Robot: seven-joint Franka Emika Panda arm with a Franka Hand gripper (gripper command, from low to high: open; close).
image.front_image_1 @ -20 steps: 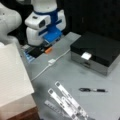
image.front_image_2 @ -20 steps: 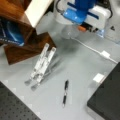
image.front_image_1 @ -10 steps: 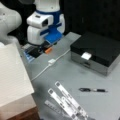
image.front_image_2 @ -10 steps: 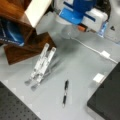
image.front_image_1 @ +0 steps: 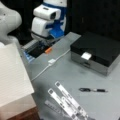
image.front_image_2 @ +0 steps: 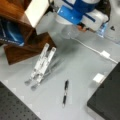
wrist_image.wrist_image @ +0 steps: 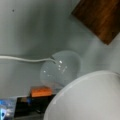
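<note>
Wrist view: a clear glass dome [wrist_image.wrist_image: 60, 68] lies on the bench [wrist_image.wrist_image: 22, 30], touching the white cable [wrist_image.wrist_image: 20, 59], just beside the orange block [wrist_image.wrist_image: 41, 91]. Judged light, slippery, fragile; grasp its rim. My end effector's state: cannot tell.

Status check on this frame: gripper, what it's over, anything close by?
Gripper in view. Wrist view looks down on a clear round dome, white cable running up to it. Orange block beside the dome, wooden stand further off.
</note>
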